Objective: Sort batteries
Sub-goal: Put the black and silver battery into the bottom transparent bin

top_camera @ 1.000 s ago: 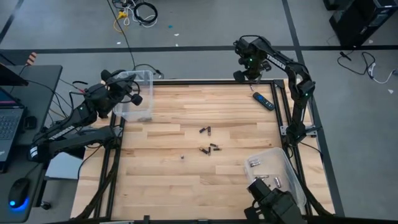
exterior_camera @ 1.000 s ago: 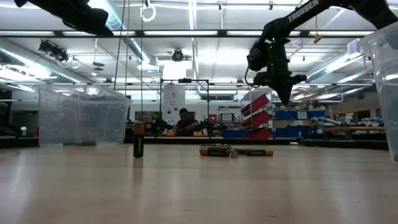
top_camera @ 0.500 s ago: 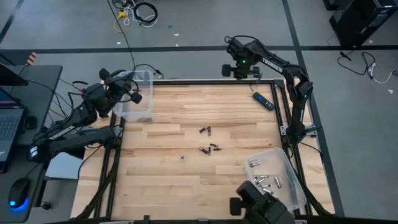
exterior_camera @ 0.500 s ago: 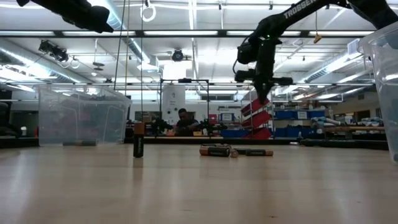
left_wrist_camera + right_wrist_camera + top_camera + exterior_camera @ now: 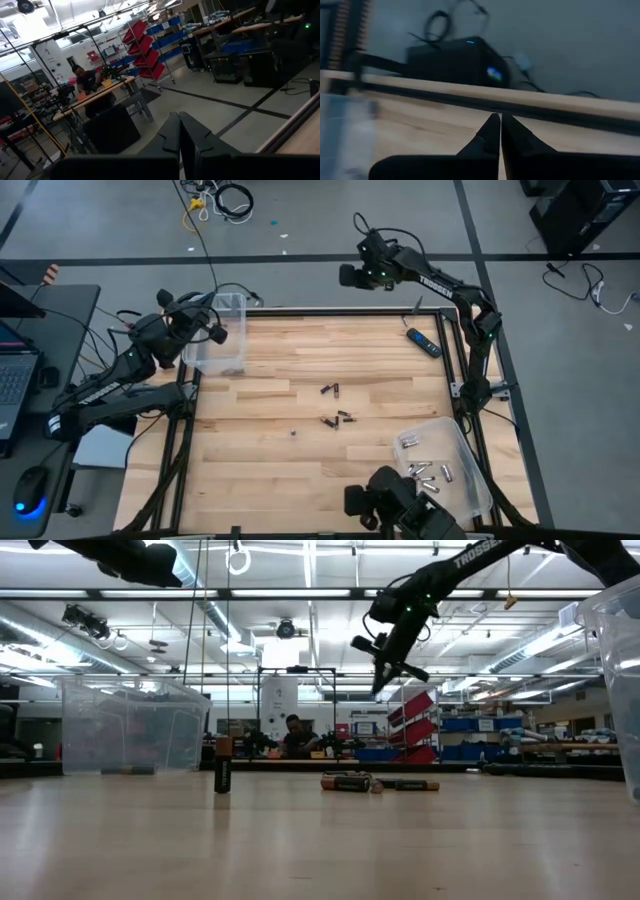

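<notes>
Several small dark batteries lie on the wooden table's middle [image 5: 330,389] [image 5: 340,419], with one tiny one apart [image 5: 293,432]. In the low view one battery [image 5: 223,765] stands on end and others [image 5: 347,782] lie flat. Silvery batteries [image 5: 425,470] lie in the clear bin [image 5: 455,442] at the near right corner. My right gripper [image 5: 346,277] [image 5: 383,670] [image 5: 500,131] is shut and empty, high beyond the far edge. My left gripper [image 5: 220,336] [image 5: 179,131] is shut and empty, above the clear bin [image 5: 235,305] at the far left corner.
A black-and-blue remote-like bar [image 5: 423,342] lies near the far right corner. A dark shape [image 5: 400,505] sits at the near edge beside the right bin. A laptop [image 5: 15,370] and a mouse stand off the table's left. Bare wood surrounds the central batteries.
My right gripper has swung toward the table's left along the far edge, staying high. It has tipped from pointing down to slanting sideways. The dark shape at the near edge has shifted left. The batteries have stayed put.
</notes>
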Robot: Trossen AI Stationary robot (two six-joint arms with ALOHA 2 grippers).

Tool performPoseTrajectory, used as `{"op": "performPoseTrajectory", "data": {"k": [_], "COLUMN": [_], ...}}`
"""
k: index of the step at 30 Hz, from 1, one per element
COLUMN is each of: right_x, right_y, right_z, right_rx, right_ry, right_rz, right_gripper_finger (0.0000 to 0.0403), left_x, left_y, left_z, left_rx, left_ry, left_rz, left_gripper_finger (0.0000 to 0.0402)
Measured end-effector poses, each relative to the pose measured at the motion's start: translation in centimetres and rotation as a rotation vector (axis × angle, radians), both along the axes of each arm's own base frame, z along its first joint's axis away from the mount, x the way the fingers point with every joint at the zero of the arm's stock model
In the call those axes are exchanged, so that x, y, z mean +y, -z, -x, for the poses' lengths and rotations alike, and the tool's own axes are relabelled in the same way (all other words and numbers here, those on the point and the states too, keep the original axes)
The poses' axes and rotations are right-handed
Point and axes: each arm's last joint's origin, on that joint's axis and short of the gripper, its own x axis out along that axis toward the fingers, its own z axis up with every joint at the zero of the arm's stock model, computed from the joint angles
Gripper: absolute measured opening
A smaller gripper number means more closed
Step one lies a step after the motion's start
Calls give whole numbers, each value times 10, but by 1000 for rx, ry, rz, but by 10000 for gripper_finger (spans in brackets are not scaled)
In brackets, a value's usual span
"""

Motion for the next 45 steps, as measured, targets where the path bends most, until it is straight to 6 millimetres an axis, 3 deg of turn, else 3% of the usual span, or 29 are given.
{"op": "performPoseTrajectory", "data": {"k": [3, 5, 9, 15, 20, 29, 34, 40, 45], "right_x": [-3, 3, 17, 37, 52, 37, 38, 63, 71], "right_y": [-6, -3, 27, 65, 73, 74, 63, 55, 44], "right_z": [-7, -8, -8, -10, -18, -14, -24, -50, -72], "right_rx": [-62, -11, 155, 238, 250, 222, 147, 150, 38], "right_ry": [-115, -85, 54, 147, 192, 199, -28, -418, -475], "right_rz": [92, 80, 30, -57, -76, -34, -26, 124, 284], "right_gripper_finger": [2, 2, 4, 3, 2, 2, 3, 3, 2], "left_x": [0, 0, 0, 0, 0, 0, 0, 0, 0], "left_y": [1, 1, 2, 1, 1, 4, 5, 4, 4], "left_z": [0, 0, 0, 0, 0, 0, 0, 0, 0], "left_rx": [3, 10, 11, 37, 38, 62, 67, 58, 59], "left_ry": [0, 0, 0, -2, -2, -2, -1, -2, -2], "left_rz": [6, 10, 10, -5, -6, 8, 13, 7, 8], "left_gripper_finger": [0, 0, 0, 0, 0, 0, 0, 0, 0]}}
